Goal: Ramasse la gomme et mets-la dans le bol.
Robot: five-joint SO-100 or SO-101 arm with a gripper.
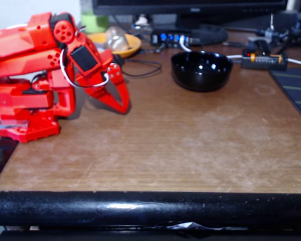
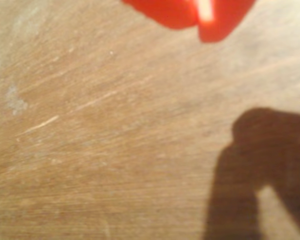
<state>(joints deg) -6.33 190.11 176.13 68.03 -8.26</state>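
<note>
The gripper (image 1: 124,106), tips together and seemingly empty, rests folded near the arm's base, so it should first locate the eraser, well clear of the black bowl (image 1: 201,71).

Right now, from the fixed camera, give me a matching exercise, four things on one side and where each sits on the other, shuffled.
Things:
1. black bowl
2. red gripper
3. orange-yellow dish
4. black bar

Places:
A. along the table's near edge
B. far side, right of centre
C. left, tips down by the tabletop
D. far side, behind the arm

Pairs: 1-B, 2-C, 3-D, 4-A
</note>
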